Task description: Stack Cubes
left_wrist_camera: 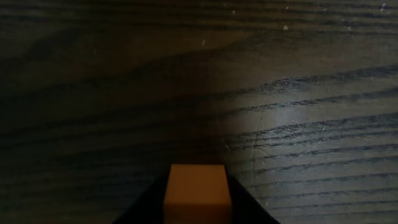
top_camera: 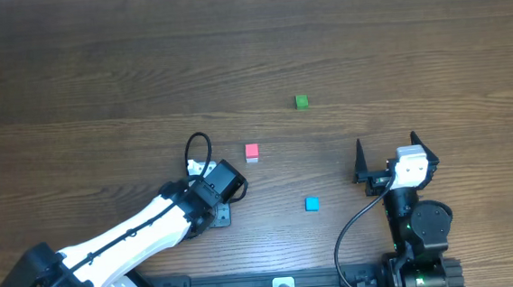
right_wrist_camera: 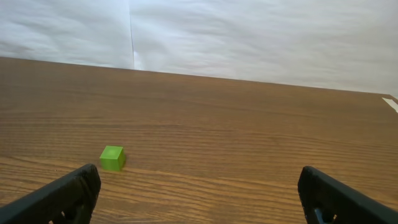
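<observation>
Left gripper [left_wrist_camera: 198, 208]: my fingers are clamped on an orange cube [left_wrist_camera: 197, 186], low over the table [left_wrist_camera: 298, 93]. Right gripper [right_wrist_camera: 199, 186]: spread wide, holding nothing. Green cube [top_camera: 302, 101], pink cube [top_camera: 252, 150] and blue cube [top_camera: 311, 204] sit well apart.

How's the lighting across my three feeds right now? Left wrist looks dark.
Left wrist view: heavy shadow over most of the table, lighter toward one side; the orange cube is readable. Right wrist view: bright, even, green cube crisp. Top view: evenly lit, no glare.
</observation>
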Controlling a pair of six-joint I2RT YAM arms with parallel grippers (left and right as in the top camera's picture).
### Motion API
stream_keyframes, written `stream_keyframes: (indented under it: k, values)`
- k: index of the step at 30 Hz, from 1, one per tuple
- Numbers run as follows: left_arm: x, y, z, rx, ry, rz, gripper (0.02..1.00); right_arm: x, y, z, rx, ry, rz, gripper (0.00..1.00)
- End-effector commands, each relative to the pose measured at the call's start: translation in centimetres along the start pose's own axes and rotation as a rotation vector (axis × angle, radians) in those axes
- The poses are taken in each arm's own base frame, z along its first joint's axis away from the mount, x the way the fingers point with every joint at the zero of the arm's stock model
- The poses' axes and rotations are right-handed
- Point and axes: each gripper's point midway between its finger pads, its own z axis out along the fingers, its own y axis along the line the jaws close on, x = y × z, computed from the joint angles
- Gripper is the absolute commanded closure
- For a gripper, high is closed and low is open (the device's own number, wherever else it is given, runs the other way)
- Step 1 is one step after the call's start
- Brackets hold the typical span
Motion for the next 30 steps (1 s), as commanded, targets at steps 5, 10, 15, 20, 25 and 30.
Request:
stream_keyframes:
  k: [5,10,15,20,25,30]
  values:
    - [-0.2,-0.6,0.3,0.032,-0.001,-0.009,0.829,0.1,-0.1,0.0,0.002,-0.002,0.003,0.007]
    - [-2.3,-2.3,-1.3,0.074,-0.050,-0.024,0.976,0.1,-0.1,0.0,0.002,-0.002,0.003,0.009]
    - [-6.6,-4.5,-5.1,0.122,-0.107,-0.067,0.980,0.1,-0.1,0.0,0.002,-0.002,0.003,0.009]
    - [-11.0,-7.7,-9.3,0.101,-0.084,-0.072,0.978,0.1,-0.1,0.0,0.002,-0.002,0.003,0.009]
    - [-12.5,-9.7,-8.5,0.081,-0.039,-0.065,0.980,0.1,-0.1,0.0,0.002,-0.002,0.003,0.009]
    - [-12.1,-10.3,-6.5,0.065,0.006,-0.057,0.978,0.1,-0.1,0.0,0.002,-0.002,0.003,0.009]
